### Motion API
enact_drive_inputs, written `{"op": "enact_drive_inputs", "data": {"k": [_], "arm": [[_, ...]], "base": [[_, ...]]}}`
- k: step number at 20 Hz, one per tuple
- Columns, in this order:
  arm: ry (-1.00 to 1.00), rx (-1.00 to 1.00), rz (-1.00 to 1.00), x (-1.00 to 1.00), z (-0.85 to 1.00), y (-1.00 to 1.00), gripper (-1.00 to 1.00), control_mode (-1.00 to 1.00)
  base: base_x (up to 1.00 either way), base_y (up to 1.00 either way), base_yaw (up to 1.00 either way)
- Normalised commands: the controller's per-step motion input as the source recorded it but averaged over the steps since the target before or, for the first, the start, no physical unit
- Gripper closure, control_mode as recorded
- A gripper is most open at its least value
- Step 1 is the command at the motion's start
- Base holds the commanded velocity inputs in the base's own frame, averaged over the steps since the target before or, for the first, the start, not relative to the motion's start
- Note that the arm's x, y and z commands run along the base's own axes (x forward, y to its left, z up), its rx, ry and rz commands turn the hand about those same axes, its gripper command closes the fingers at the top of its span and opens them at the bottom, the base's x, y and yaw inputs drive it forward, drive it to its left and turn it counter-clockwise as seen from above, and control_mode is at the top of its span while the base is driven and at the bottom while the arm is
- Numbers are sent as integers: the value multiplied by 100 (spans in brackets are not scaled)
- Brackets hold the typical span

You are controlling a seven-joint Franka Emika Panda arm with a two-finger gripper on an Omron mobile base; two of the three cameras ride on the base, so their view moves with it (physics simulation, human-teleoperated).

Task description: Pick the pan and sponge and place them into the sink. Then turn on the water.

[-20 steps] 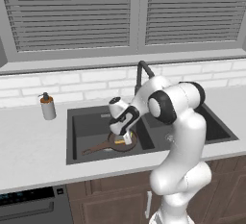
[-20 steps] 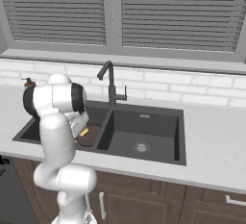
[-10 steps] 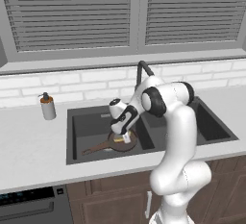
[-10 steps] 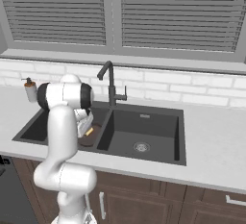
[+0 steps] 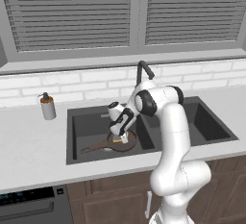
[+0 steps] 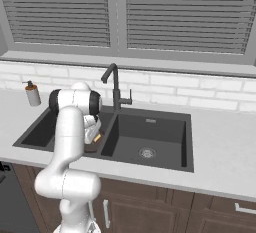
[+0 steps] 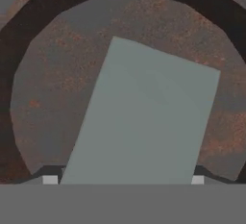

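Observation:
The dark-brown pan (image 5: 129, 143) lies in the left basin of the dark-grey sink (image 5: 79, 124), its handle pointing front-left. The sponge (image 5: 117, 140) is low inside the pan, yellow below and grey-green on top. My gripper (image 5: 119, 135) points down over it, jaws wide and closed against the sponge's two sides. In the hand view the sponge (image 7: 144, 117) spans the gap between the fingertips (image 7: 50, 180) of the gripper (image 7: 123, 180), with the pan (image 7: 53, 74) all around. From the right, the gripper (image 6: 94, 136) and sponge (image 6: 97, 137) sit behind my arm. No water shows at the faucet (image 5: 142, 69).
A soap dispenser (image 5: 47, 106) stands on the counter left of the sink. The right basin (image 6: 150, 127) holds nothing but its drain. The gooseneck faucet (image 6: 114, 84) rises behind the divider, close to my arm. Brick wall and window blinds close the back.
My arm's elbow and upper links have swung and straightened. The hand has stayed over the pan, and the sponge and pan have shifted slightly.

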Motion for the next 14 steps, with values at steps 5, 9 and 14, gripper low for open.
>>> {"op": "enact_drive_inputs", "data": {"k": [5,9,14], "arm": [[-1,0,0,35,-40,0,100,-100],[-3,0,0,19,-30,-1,-100,-100],[-11,0,0,0,-3,-1,-100,-100]], "base": [[0,0,0],[0,0,0],[0,0,0]]}}
